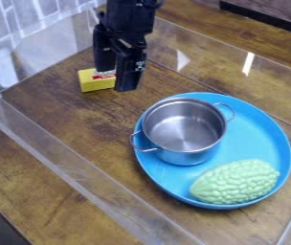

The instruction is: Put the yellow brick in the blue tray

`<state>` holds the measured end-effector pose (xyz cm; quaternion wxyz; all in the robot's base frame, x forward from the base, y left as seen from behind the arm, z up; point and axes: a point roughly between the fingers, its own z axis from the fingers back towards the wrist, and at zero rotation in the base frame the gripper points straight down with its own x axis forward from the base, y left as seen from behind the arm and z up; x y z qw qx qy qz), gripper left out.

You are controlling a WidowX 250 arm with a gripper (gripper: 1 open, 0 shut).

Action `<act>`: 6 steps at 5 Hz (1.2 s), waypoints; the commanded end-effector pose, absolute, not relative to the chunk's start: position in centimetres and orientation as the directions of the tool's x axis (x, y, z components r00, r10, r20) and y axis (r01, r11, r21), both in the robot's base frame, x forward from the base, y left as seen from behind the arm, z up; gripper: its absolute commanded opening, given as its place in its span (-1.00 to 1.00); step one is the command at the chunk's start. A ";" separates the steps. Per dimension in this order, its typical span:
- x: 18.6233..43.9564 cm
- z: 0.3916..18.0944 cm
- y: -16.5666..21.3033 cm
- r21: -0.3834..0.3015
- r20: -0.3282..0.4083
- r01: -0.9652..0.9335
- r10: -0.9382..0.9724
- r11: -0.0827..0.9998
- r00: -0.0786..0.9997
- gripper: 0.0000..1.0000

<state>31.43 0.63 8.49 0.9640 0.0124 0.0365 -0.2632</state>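
The yellow brick (pixel 96 82) lies on the wooden table at the left, with a white and red label on top; its right part is hidden behind my gripper. My gripper (pixel 118 69) points straight down over the brick, its black fingers (pixel 131 75) spread open and standing on either side of the brick's right part. Nothing is clamped between them. The blue tray (pixel 271 134) rests to the right and nearer the camera, holding a steel pot (pixel 184 130) and a bumpy green lump (pixel 236 181).
Clear plastic walls (pixel 58 144) run along the table's front and left edges, and another along the back right. Bare wood lies between the brick and the tray.
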 end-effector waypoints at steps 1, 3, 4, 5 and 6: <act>31.8 9.6 1.9 0.031 -0.033 0.571 -0.570 0.821 0.821 1.00; 33.0 8.8 3.3 0.063 -0.010 0.650 -0.651 0.757 0.759 1.00; 34.0 8.3 3.8 0.081 -0.008 0.671 -0.673 0.737 0.739 1.00; 34.8 7.9 4.2 0.100 0.004 0.681 -0.685 0.725 0.729 1.00; 35.3 7.4 4.8 0.105 0.020 0.695 -0.700 0.712 0.714 1.00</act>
